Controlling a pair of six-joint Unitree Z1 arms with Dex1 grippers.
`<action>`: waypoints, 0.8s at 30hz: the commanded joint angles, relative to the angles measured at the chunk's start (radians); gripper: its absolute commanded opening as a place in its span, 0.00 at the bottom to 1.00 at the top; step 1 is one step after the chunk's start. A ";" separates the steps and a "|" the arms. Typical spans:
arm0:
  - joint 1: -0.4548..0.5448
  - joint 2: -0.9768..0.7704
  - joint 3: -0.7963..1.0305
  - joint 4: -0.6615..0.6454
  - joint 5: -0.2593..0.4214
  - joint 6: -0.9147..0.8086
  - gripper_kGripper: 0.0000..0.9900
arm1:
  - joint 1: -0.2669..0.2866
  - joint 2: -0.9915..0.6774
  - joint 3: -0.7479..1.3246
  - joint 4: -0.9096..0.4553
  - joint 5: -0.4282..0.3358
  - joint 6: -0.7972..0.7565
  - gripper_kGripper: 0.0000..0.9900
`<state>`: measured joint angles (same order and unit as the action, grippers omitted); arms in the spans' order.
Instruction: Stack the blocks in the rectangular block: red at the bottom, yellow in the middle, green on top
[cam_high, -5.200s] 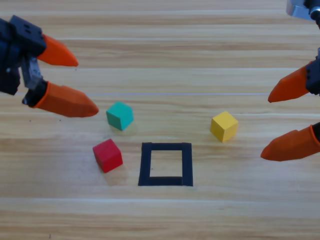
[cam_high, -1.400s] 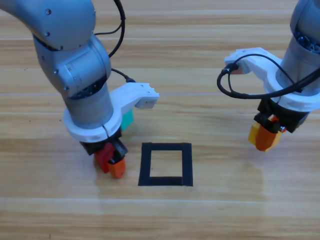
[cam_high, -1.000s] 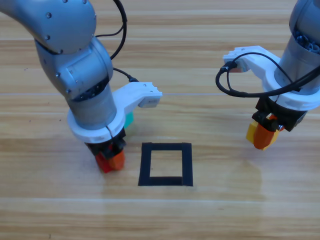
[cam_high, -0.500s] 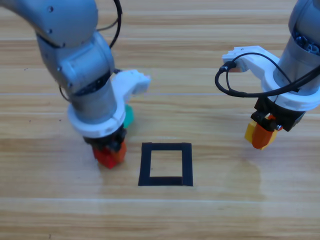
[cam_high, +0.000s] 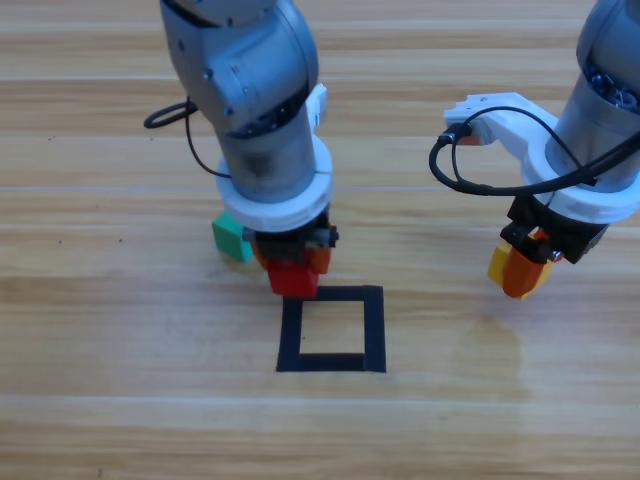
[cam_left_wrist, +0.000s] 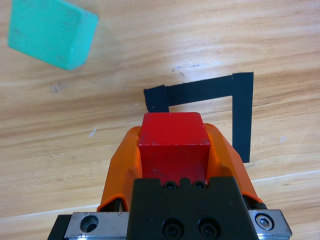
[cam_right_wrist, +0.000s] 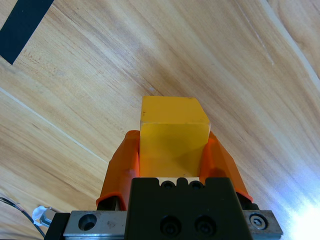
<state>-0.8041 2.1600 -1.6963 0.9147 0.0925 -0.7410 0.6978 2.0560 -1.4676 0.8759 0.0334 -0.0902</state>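
- Left gripper (cam_high: 292, 268), centre of the high view, is clamped on the red cube (cam_high: 292, 279), at the upper-left corner of the black tape square (cam_high: 331, 329).
- Right gripper (cam_high: 522, 270), at the right of the frame, grips the yellow cube (cam_high: 499, 262), well apart from the square.
- Teal-green cube (cam_high: 230, 238) sits on the wooden table (cam_high: 100, 380), just left of the left gripper.

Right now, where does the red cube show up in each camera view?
High view: red cube in the left gripper, at the black tape square's upper-left corner.
Left wrist view: red cube lower centre, between the jaws.
Right wrist view: not in it.
Shared landmark: the black tape square.
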 joint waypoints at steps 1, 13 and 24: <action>-0.047 0.061 -0.002 0.010 0.000 -0.055 0.12 | -0.014 0.018 0.024 -0.020 0.014 0.003 0.01; -0.075 0.138 -0.083 0.070 -0.014 -0.113 0.12 | -0.014 0.030 0.026 -0.023 0.016 0.009 0.01; -0.096 0.170 -0.102 0.070 -0.016 -0.138 0.12 | -0.014 0.035 0.027 -0.023 0.026 0.015 0.01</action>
<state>-0.8692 2.2719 -1.7899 0.9782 0.0860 -0.8633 0.6978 2.0562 -1.4672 0.8727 0.0368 -0.0853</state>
